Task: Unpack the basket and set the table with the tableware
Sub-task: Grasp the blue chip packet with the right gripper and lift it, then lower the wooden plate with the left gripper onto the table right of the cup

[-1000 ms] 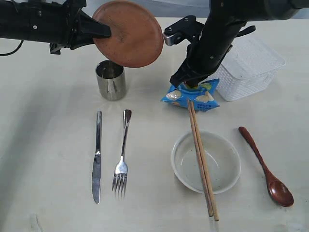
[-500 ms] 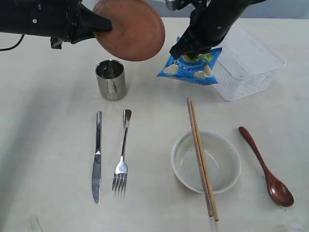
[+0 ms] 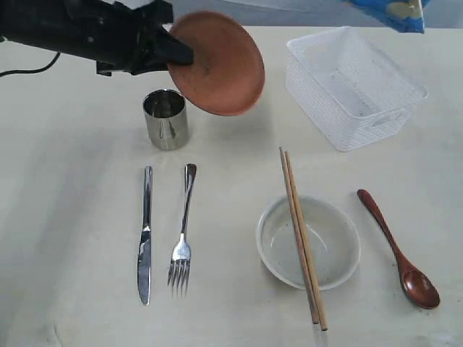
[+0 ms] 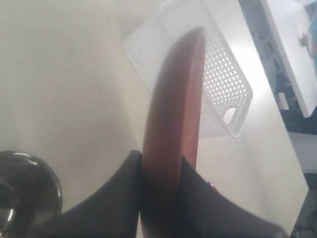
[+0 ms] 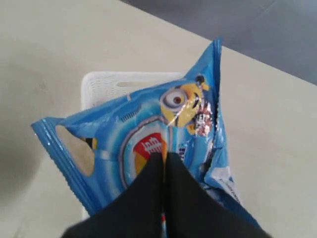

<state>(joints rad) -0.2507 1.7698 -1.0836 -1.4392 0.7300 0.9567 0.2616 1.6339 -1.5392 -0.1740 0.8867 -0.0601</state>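
Note:
My left gripper [image 3: 181, 52] is shut on the rim of the reddish-brown plate [image 3: 221, 63], which it holds tilted in the air above the steel cup [image 3: 166, 119]. The left wrist view shows the plate [image 4: 176, 109] edge-on between the fingers [image 4: 124, 183]. My right gripper [image 5: 164, 159] is shut on the blue snack bag [image 5: 143, 129], held high above the white basket [image 5: 106, 82]; in the exterior view only the bag's corner [image 3: 391, 11] shows at the top edge. The basket [image 3: 376, 119] looks empty. On the table [image 3: 72, 181] lie the knife [image 3: 145, 235], fork [image 3: 182, 231] and spoon [image 3: 398, 249].
The white bowl [image 3: 336, 249] stands at the front right with the chopsticks [image 3: 298, 231] laid across it. The cup [image 4: 20, 193] also shows in the left wrist view, with the basket [image 4: 223, 84] beyond the plate.
My right gripper has lifted the snack bag off the table, up and to the right, almost out of the exterior view. The left gripper has carried the plate slightly right and lower.

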